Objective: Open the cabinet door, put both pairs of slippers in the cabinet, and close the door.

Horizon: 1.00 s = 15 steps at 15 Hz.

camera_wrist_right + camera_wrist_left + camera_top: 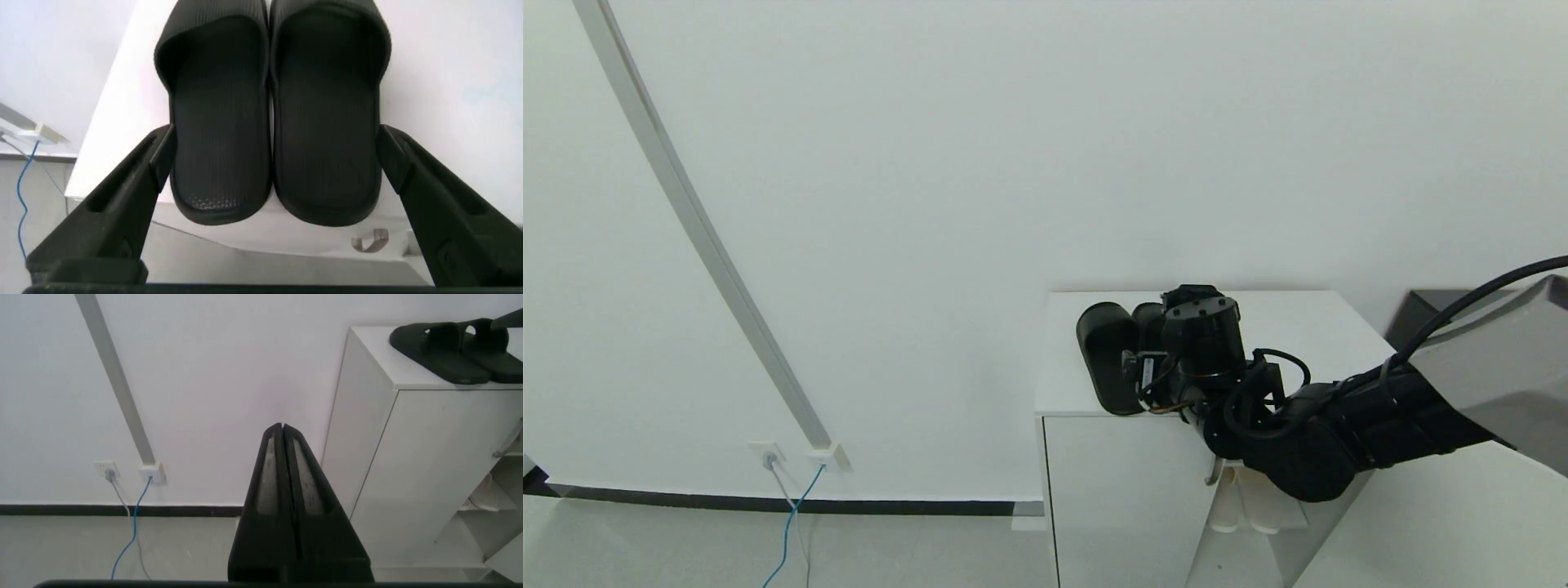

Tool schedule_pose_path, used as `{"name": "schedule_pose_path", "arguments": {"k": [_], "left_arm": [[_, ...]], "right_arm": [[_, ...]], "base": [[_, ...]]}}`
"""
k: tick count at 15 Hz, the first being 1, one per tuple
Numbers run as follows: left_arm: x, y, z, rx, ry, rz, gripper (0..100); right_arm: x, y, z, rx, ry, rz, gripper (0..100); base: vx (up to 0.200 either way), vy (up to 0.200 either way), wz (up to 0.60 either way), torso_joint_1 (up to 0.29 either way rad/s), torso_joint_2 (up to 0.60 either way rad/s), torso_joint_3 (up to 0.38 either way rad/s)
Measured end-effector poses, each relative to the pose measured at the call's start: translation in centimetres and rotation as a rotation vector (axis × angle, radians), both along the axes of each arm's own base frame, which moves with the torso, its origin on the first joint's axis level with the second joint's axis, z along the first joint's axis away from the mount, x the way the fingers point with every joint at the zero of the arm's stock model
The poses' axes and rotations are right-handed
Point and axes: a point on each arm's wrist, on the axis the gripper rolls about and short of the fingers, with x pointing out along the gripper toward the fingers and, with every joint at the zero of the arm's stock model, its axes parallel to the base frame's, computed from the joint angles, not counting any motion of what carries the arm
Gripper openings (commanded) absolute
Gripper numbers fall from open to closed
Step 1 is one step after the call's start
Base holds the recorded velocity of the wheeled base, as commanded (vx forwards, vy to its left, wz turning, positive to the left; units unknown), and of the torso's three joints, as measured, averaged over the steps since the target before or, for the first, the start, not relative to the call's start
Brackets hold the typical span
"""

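Head view: white cabinet (1298, 327) against the wall. Pair of black slippers (1107, 359) lay on its top near the front edge. Right arm (1339, 425) came in over that top and ended right at the slippers. Under the arm sat two white rounded shapes (1245, 510) in the cabinet's open part; could not tell what they were.

Left wrist view: left gripper (282, 490) hung in free air, well apart from the cabinet, fingers pressed flat together, nothing between them. Wall sockets (131, 471) low on the wall beyond.

Right wrist view: right gripper (274, 139) stood wide apart, one finger on each outer side of the pair, gripping neither. Slippers lay side by side and touching, heels overhanging the front edge. Metal handle (372, 239) just below.
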Motion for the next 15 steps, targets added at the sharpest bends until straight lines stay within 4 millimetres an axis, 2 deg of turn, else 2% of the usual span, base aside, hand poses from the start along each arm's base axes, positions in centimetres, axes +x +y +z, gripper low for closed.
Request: {"name": "schedule_pose_path", "arguments": {"k": [1, 8, 15], "left_arm": [[0.0, 0.0, 0.0, 0.0, 0.0, 0.001, 0], [0.0, 0.0, 0.0, -0.003, -0.001, 0.004, 0], [0.0, 0.0, 0.0, -0.006, -0.001, 0.005, 0]], "right_arm": [[0.0, 0.0, -0.5, -0.008, 0.009, 0.0, 100], [1.2, 0.8, -3.0, -0.048, -0.019, 0.01, 100], [5.6, 1.5, -4.7, -0.064, -0.057, -0.025, 100]], "base": [[0.2, 0.0, 0.0, 0.002, 0.0, 0.002], [0.0, 0.0, 0.0, 0.0, 0.0, 0.0], [0.0, 0.0, 0.0, 0.0, 0.0, 0.0]]}}
